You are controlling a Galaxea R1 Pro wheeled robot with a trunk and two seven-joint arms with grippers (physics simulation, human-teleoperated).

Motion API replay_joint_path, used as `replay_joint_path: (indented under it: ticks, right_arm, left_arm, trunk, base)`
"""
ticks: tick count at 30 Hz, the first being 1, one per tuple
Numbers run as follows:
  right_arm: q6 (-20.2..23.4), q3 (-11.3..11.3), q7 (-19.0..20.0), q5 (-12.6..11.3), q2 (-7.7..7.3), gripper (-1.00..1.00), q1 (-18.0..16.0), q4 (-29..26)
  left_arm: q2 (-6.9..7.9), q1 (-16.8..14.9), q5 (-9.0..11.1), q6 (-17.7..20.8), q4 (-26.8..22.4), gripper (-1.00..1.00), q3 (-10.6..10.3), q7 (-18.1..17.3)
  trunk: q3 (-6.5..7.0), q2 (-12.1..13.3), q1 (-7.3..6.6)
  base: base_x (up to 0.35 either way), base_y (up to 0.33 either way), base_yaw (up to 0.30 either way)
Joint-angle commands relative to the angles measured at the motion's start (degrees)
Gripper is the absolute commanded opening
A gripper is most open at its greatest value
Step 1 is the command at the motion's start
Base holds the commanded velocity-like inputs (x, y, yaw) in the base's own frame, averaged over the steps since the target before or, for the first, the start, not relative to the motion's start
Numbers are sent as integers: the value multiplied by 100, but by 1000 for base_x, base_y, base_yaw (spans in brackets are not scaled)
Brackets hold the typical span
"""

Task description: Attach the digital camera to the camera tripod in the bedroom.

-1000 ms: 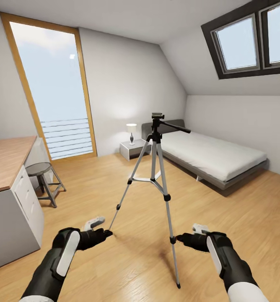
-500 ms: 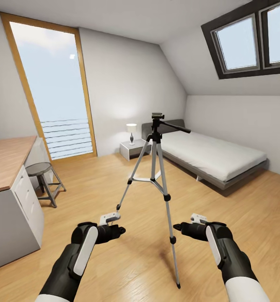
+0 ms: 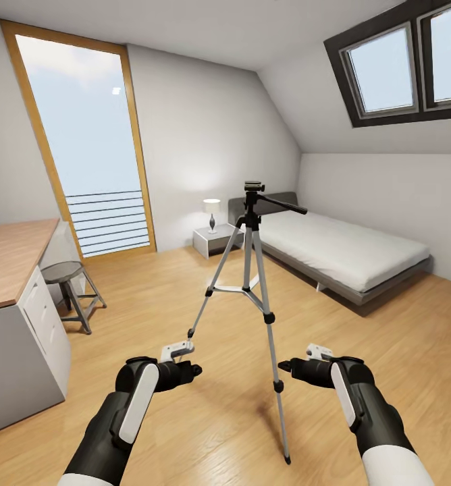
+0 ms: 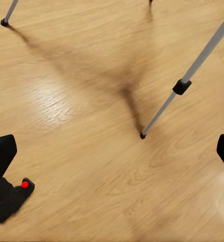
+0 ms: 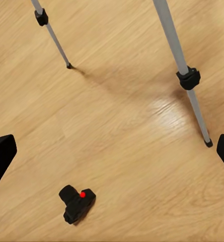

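The camera tripod (image 3: pixel 251 256) stands upright on the wood floor in the middle of the bedroom, silver legs spread, its black pan head bare on top. My two arms reach low on either side of its near leg, the left gripper (image 3: pixel 196 369) and the right gripper (image 3: pixel 283 366) both hanging above the floor. The digital camera (image 4: pixel 11 199), small and black with a red button, lies on the floor beside a left fingertip (image 4: pixel 2 156). The left gripper (image 4: pixel 112 154) is open and holds nothing. In the right wrist view the digital camera (image 5: pixel 77 202) lies below the open right gripper (image 5: pixel 112 154), apart from both fingers.
A wood-topped white desk (image 3: pixel 9 260) and a grey stool (image 3: pixel 67 273) stand at the left. The low bed (image 3: pixel 340 250) runs along the right wall, with a nightstand and lamp (image 3: pixel 212 226) beside it. A tall window (image 3: pixel 90 148) is on the far wall. Tripod legs (image 5: pixel 184 70) cross the floor near the camera.
A second ago my left arm swung right and forward toward the tripod's near leg; the right arm shifted slightly. Nothing has moved over the last half second.
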Motion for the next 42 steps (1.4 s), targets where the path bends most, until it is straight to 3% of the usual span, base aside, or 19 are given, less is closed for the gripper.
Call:
replay_joint_path:
  ticks: [1, 7, 23, 32, 42]
  right_arm:
    - [31, -20, 9, -12, 6, 100, -5, -5]
    - [34, -28, 9, -7, 1, 100, -5, -18]
    - [34, -43, 17, -14, -30, 100, -5, -24]
    - [336, -43, 140, -32, -60, 100, -5, -31]
    - [486, -57, 471, -18, -70, 100, -5, -50]
  left_arm:
    - [0, -4, 61, 16, -4, 100, -5, 60]
    - [-5, -4, 62, 14, -2, 100, -9, 63]
    - [34, -4, 77, 11, 0, 100, 51, 47]
    - [40, -4, 136, 16, 20, 100, 420, 14]
    - [63, -4, 179, 8, 47, 100, 552, 4]
  trunk:
    - [-6, -4, 0]
    - [-6, -4, 0]
    - [-294, -645, 351]
    - [-455, -1006, 549]
    - [-635, -1407, 769]
  base:
    - [0, 0, 0]
    - [0, 0, 0]
    - [0, 0, 0]
    - [0, 0, 0]
    - [0, 0, 0]
